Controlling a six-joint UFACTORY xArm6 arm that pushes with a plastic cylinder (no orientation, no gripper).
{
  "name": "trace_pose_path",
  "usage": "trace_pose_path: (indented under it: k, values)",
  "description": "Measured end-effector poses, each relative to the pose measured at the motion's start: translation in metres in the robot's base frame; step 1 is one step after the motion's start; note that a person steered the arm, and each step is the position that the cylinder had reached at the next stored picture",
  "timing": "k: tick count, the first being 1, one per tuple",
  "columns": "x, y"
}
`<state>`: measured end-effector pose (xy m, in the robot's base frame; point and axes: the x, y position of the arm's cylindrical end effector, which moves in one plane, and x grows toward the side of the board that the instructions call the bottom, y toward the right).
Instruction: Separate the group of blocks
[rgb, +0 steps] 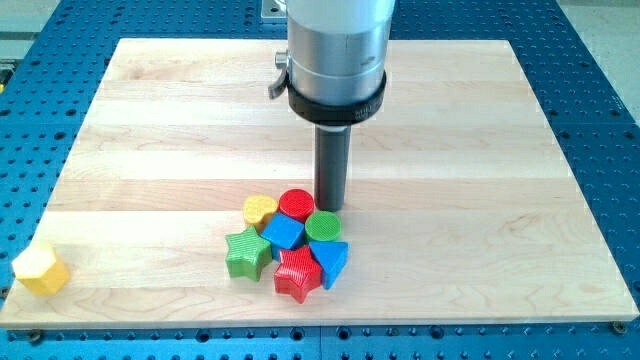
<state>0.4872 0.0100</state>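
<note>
Seven blocks packed tight near the table's (150, 130) bottom edge, about mid-width. Back row: yellow heart (260, 210) at the view's left, red cylinder (296, 204) touching it on the right. Middle row: blue cube (284, 232), green cylinder (323, 226) beside it. Front row: green star (247, 252) leftmost, red star (297, 273) lowest, blue triangle (331, 261) on the right. All lie flat, neighbours touching. A yellow hexagon block (41, 268) sits well apart, at the table's bottom-left corner.
</note>
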Motion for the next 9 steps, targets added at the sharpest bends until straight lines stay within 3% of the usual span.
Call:
trace_pose_path:
  k: [1, 2, 3, 5, 6, 7, 8, 9]
  values:
    - [-0.012, 0.043]
    - [0.065, 0.123]
    - [0.131, 0.113]
    - [0.132, -0.006]
    - [0.129, -0.009]
    - [0.087, -0.009]
    - [0.131, -0.002]
    - [0.131, -0.032]
